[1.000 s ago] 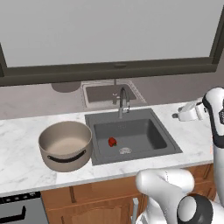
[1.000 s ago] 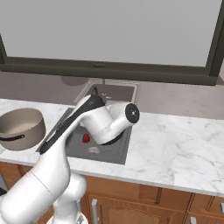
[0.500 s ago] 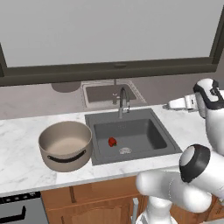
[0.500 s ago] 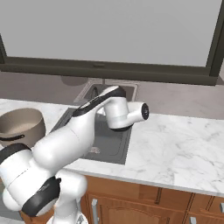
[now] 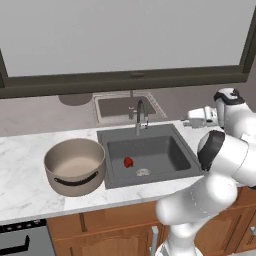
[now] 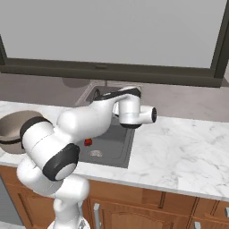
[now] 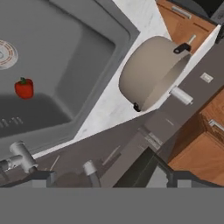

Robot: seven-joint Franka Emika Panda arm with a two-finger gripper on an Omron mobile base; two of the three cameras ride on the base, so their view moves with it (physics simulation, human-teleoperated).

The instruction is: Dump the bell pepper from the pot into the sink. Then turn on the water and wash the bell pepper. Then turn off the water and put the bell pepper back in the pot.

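The bell pepper (image 5: 128, 162) lies on the floor of the sink (image 5: 165, 155), near the drain; the pot (image 5: 75, 166) stands upright on the desk (image 5: 22, 165) beside the basin; the claw (image 5: 192, 119), empty, gapes wide above the desk right of the sink.

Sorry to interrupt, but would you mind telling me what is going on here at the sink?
A white robot arm is working at a kitchen counter. The small red bell pepper lies on the floor of the dark grey sink, near the round metal drain, so it is out of the large beige pot, which stands upright on the marble counter left of the basin. The gripper is open and empty, raised over the counter to the right of the curved grey faucet. No water is visibly running.
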